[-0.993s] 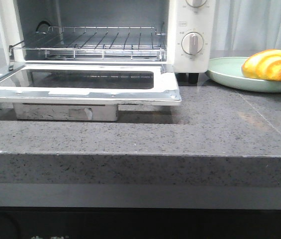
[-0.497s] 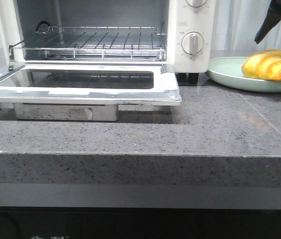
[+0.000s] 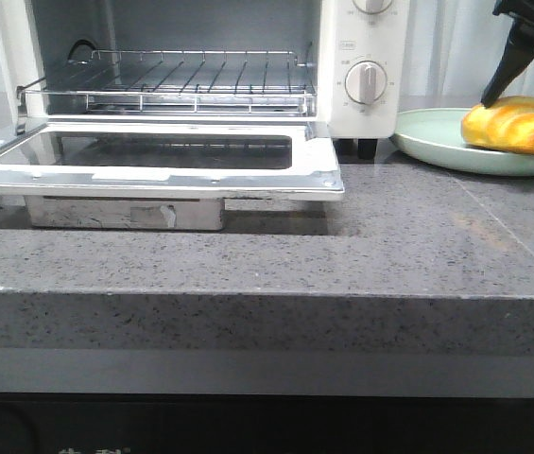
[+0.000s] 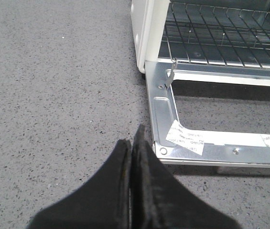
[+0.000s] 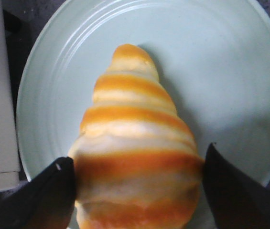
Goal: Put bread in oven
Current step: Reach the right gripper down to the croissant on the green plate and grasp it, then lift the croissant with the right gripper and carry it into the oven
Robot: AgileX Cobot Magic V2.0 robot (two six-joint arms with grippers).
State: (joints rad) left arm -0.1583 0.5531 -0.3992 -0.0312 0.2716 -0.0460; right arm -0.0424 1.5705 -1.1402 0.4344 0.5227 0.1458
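R gripper (image 5: pixel 137 191) is spread wide w/ 1 finger each side of the bread (image 5: pixel 137 157), not clamped yet. Bread's on the plate (image 3: pixel 437 147) right of the oven (image 3: pixel 177 95); L gripper (image 4: pixel 131 162) is clenched w/ nothing in it.

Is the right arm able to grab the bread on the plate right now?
Probably yes. The right pincer is open with a finger on either side of the bread, only the bread lies between them, and the bread sits uncovered on the plate.

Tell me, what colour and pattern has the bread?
Golden-yellow bread with darker orange-brown stripes across it; best seen in the right wrist view.
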